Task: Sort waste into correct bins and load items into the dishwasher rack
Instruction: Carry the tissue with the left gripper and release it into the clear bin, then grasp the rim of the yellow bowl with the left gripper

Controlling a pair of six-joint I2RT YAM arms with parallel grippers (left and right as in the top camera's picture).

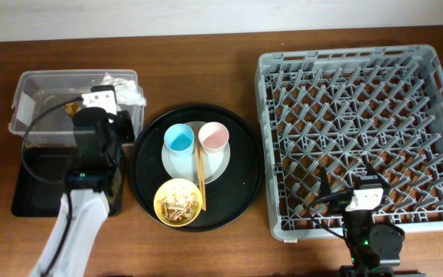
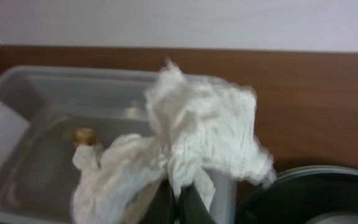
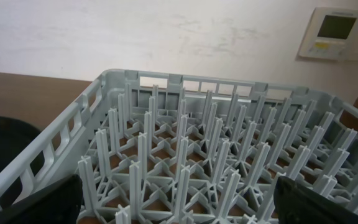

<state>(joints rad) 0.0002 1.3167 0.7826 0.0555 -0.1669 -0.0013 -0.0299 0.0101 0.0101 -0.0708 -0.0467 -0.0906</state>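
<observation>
**Spotter:** What does the left have?

**Operator:** My left gripper (image 2: pixel 174 200) is pinched closed on a crumpled white paper napkin (image 2: pixel 197 134). The wad billows up above the fingertips, and a tail droops to the left. It hangs at the right end of the clear rectangular plastic box (image 1: pixel 52 81). I cannot tell from the wrist view whether it is above the rim or just inside it.

**Spotter:** So let go?

**Operator:** Not blindly. The paper looks light and springy, and part of it reaches past the box's right wall, toward the large round black tray (image 1: pixel 146 188). I'd shift toward the box's middle and dip below the rim. Then I'd part the fingers wide, so the napkin drops instead of clinging. A small crinkled gold foil wrapper (image 2: pixel 84 134) lies on the box floor, so I judge this is the right bin.

**Spotter:** And the other arm?

**Operator:** My right gripper (image 1: pixel 348 185) sits at the near edge of the large square grey plastic dishwasher rack (image 1: pixel 344 55). Its fingers are spread wide and hold nothing. It is well apart from the left arm, so I expect no clash. The shallow black rectangular tray (image 1: pixel 33 185) lies just in front of the box, and I'd keep the napkin out of it.
</observation>
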